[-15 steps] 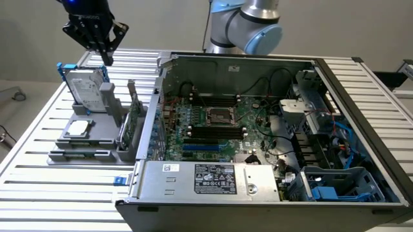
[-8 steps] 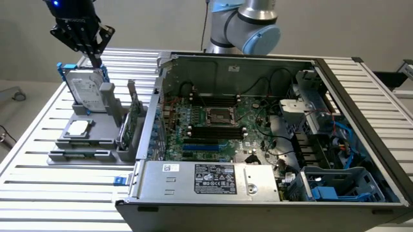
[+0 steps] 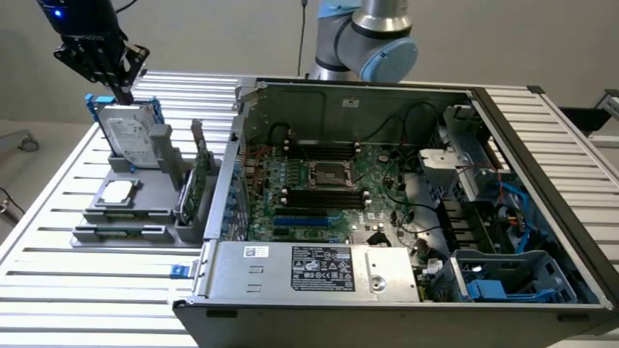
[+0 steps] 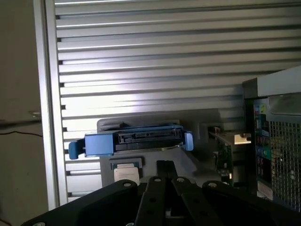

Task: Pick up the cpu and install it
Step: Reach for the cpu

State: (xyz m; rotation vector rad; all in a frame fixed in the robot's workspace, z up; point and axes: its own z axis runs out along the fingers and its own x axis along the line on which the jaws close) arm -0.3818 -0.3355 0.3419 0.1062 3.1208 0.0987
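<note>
A workbench of ribbed aluminium slats (image 3: 68, 279) stands before a plain, pale wall (image 3: 213, 36) under even indoor light, which glints in bright bands along the metal ridges. Past the bench's edge on the exterior view's left lies a pale grey floor (image 3: 25, 177). A thin dark cable (image 4: 21, 133) trails across it, though where it leads is hard to make out.

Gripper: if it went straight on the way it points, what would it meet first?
Probably the top edge of the upright hard drive, just below the shut gripper, though depth is unclear. The cpu lies flat nearby, off that line.
</note>
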